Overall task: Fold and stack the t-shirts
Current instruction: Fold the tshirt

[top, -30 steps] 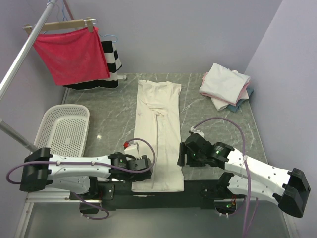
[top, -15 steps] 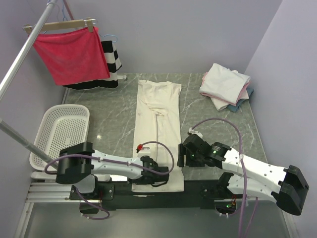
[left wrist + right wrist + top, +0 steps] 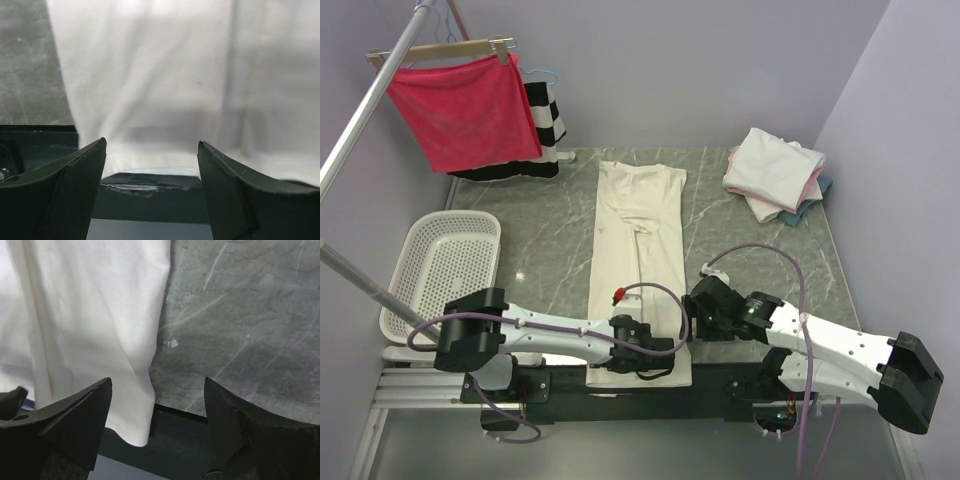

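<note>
T-shirt (image 3: 165,90) hem just beyond spread left gripper (image 3: 151,144), seemingly untouched.

Top external view: a fixed camera high above the near side looks down and forward over the whole counter (image 3: 550,215). Wrist views: each camera sits close behind the left tool (image 3: 151,145) or right tool (image 3: 158,382), facing the near counter edge. All three views share the near hem of the cream t-shirt (image 3: 640,250).

Red cloth (image 3: 465,110) on wooden hanger (image 3: 440,50) top-left, b&w striped garment (image 3: 548,115) behind it, white mesh basket (image 3: 412,250) at left, grey marble tabletop (image 3: 550,230)
</note>
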{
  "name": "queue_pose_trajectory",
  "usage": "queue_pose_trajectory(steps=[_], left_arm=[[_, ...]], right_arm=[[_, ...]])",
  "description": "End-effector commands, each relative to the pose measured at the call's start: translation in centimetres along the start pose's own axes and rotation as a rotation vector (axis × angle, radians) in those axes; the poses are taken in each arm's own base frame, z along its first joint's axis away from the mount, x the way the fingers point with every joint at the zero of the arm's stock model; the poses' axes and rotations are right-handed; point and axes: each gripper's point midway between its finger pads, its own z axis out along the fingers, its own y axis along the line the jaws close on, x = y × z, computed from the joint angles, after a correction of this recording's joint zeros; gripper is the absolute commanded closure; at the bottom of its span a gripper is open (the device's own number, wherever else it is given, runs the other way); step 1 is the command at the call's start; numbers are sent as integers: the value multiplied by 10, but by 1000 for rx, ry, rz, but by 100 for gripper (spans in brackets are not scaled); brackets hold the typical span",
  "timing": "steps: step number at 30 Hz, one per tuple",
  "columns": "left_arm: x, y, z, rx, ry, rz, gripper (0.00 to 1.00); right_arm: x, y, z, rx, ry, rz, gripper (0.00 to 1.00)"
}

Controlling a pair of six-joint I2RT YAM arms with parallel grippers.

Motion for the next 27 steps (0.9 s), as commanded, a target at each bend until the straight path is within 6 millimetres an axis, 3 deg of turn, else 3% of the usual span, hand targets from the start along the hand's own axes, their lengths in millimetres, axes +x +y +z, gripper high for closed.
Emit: queue_pose_trajectory(steps=[1, 6, 10, 12, 16, 19, 21, 23, 24, 27], left_arm=[[-5, -22, -16, 152, -4, 18, 20], [6, -46, -13, 254, 31, 72, 19], [15, -44, -5, 214, 54, 102, 20], [8, -40, -11, 183, -6, 67, 20], [-25, -1, -40, 132, -122, -77, 17], [-30, 32, -47, 143, -123, -223, 12], [-17, 58, -33, 109, -84, -294, 12], [-10, 60, -35, 191, -30, -366, 15], [1, 71, -23, 177, -8, -364, 16], [21, 71, -14, 250, 78, -403, 18]], right_arm=[[1, -1, 4, -7, -12, 12, 19], [4, -2, 4, -8, -10, 22, 19], [2, -3, -1, -13, -26, 31, 19], [0, -2, -3, -17, -35, 33, 18], [0, -3, -5, -21, -40, 35, 18], [3, 1, -6, -44, -25, 38, 18], [10, 2, -5, -63, 1, 44, 18], [12, 4, -7, -92, 1, 64, 18], [20, 4, -7, -108, 27, 71, 18], [33, 7, -11, -167, 68, 104, 19]])
